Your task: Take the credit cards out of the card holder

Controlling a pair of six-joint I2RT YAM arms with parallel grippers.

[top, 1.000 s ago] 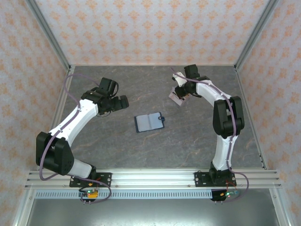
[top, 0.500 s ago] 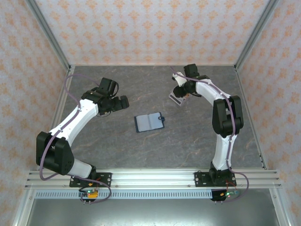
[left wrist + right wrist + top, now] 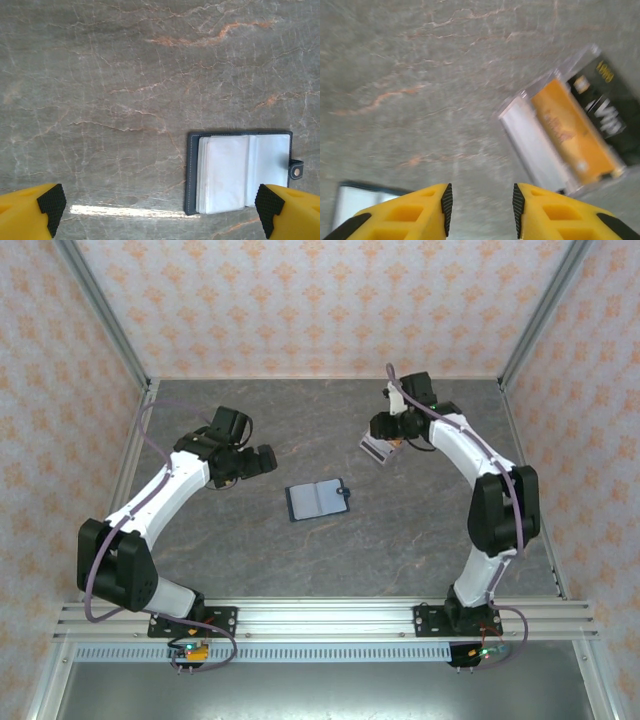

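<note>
Your left arm (image 3: 170, 485) bends inward, the left jaws spread wide and empty. The open navy-blue folding card holder (image 3: 240, 172) lies on the grey marbled table (image 3: 100, 75), just ahead of their right side. Your right arm (image 3: 460, 445) curls leftward, the right jaws released and empty. Its wrist view shows white, orange and black plastic credit cards (image 3: 570, 145) in a clear case ahead-right of the jaws; from above they look like one pale patch.
</note>
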